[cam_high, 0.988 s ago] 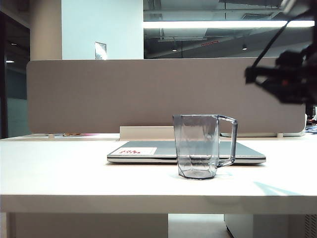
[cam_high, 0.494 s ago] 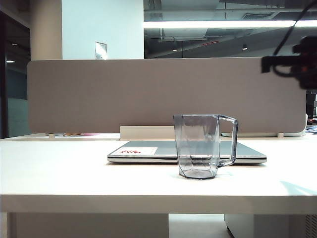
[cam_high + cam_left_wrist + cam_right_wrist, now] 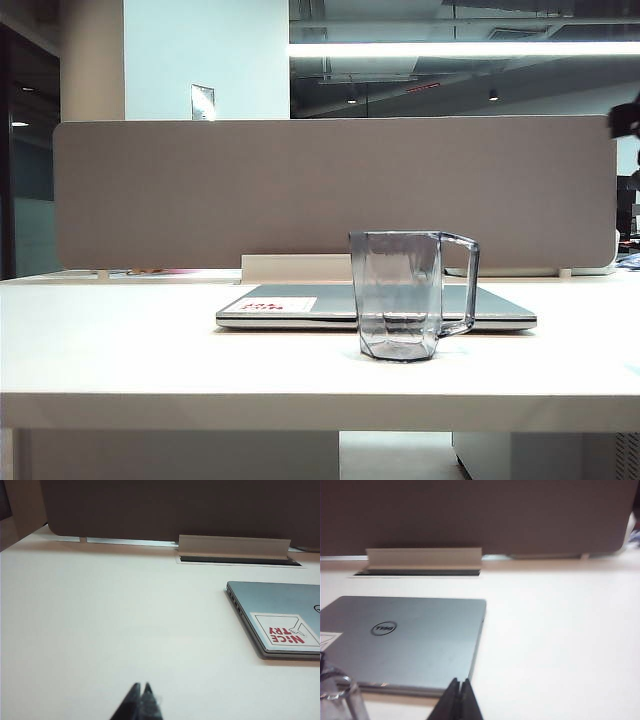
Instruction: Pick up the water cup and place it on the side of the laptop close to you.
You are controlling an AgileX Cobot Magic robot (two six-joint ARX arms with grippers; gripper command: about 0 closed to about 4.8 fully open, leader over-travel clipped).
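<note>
The water cup [image 3: 400, 296], a clear grey-tinted faceted mug with an angular handle on its right, stands upright on the white table [image 3: 130, 350] just in front of the closed silver laptop [image 3: 300, 305]. Its rim and handle show in the right wrist view as the water cup [image 3: 337, 692], beside the laptop [image 3: 415, 640] with its round logo. My right gripper [image 3: 459, 681] is shut and empty, hovering near the laptop's front right corner; only a dark bit of that arm [image 3: 630, 115] shows at the exterior view's right edge. My left gripper [image 3: 140, 685] is shut and empty over bare table, well left of the laptop [image 3: 280, 615].
A grey partition screen [image 3: 330, 190] runs along the back of the table, with a white cable-tray flap [image 3: 232, 546] at its foot behind the laptop. A white-and-red sticker [image 3: 286, 630] marks the laptop's near left corner.
The right arm has drawn away to the right and upward, leaving the exterior view almost entirely. The cup, the laptop and the left arm have stayed put.
</note>
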